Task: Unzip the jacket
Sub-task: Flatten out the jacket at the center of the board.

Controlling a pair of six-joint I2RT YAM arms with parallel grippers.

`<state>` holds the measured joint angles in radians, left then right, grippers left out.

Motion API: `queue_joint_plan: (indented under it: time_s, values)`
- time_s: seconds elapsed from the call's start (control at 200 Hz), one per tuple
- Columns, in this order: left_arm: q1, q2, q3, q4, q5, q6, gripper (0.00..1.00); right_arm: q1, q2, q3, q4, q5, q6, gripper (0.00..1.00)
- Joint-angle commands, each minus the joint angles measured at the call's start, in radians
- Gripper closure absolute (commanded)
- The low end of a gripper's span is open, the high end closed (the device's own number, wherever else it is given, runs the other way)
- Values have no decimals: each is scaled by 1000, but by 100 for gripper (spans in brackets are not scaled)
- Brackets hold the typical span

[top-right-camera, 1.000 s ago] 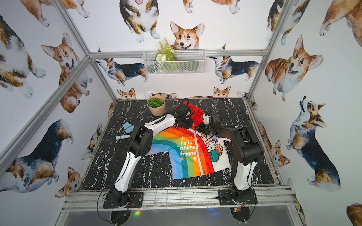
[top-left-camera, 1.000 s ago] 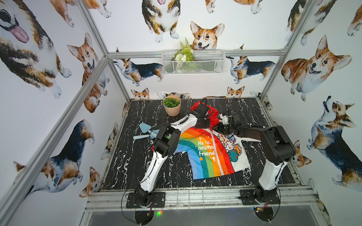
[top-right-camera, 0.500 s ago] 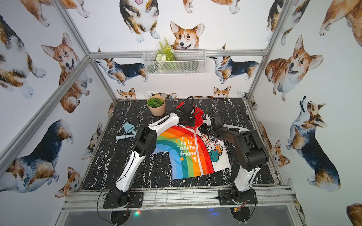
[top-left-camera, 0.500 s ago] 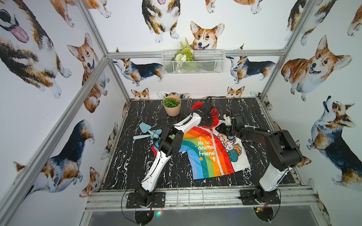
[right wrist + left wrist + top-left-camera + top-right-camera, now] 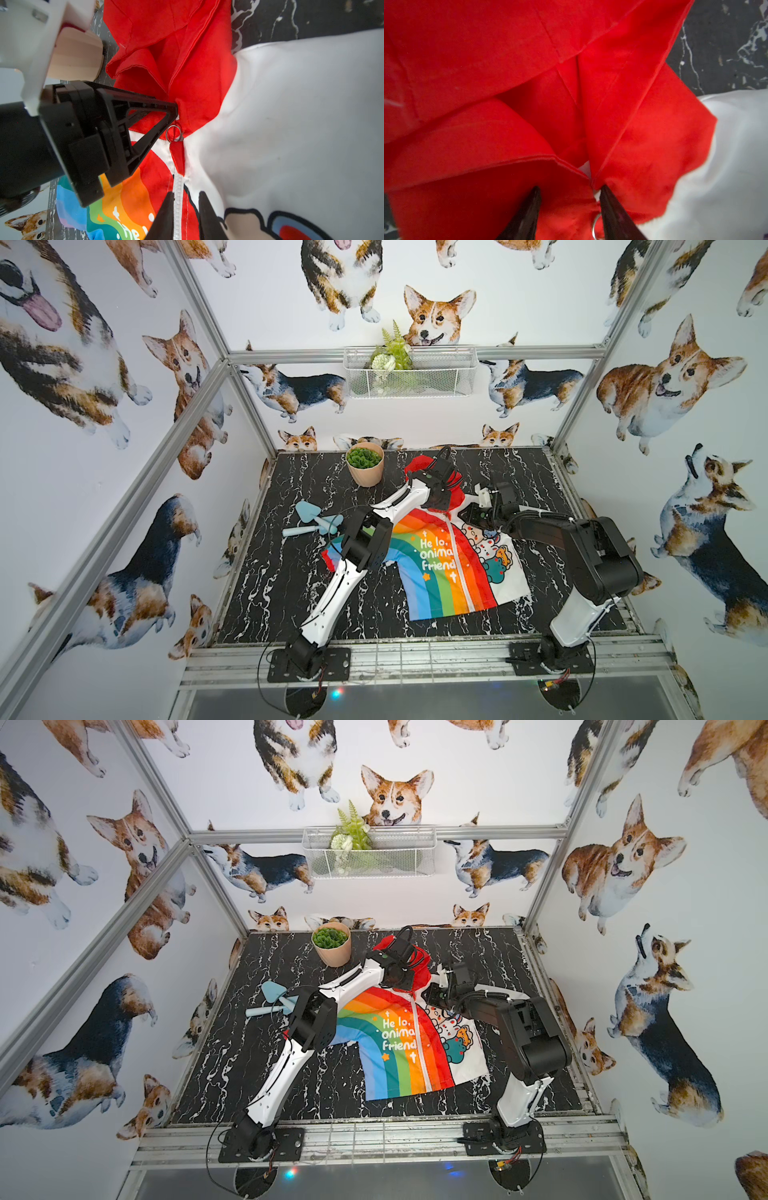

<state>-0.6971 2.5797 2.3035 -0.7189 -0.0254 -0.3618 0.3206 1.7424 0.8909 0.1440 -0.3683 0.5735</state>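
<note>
"Two grippers crowd the collar of the jacket, which lies flat and zipped on the bench, its hood toward the back wall," says the first. "The left gripper has its jaws apart over red cloth, with the ring pull just beside one finger."

"And the right gripper?"

"Jaws slightly apart, astride the zipper below the ring pull. Whether they pinch any cloth, nobody could tell."

"Then the risk is plain. If the left gripper closes off-centre, it takes hood fabric and misses the ring pull. Pulling would then drag the thin jacket and bunch it, and the slider would not run."
</note>
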Motion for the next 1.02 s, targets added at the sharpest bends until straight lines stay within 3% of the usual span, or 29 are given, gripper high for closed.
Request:
queue_joint_plan:
  time_s: [0.0, 0.18, 0.436, 0.771, 1.011]
  values:
    - [-4, 25, 18, -48, -30, 11, 46, 2, -1, -1, -14, 5, -5, 77]
    - [-23, 52, 21, -100, -101, 35, 46, 0, 2, -4, -11, 9, -3, 77]
    - [-48, 74, -17, -133, -156, 42, 55, -1, 2, -14, -3, 13, 2, 78]
    - [-45, 39, -56, -106, -106, 31, 77, -3, 2, -14, -4, 19, 6, 78]
    - [-7, -71, -170, 24, 75, -17, 89, -4, -3, -14, -11, 16, 9, 78]
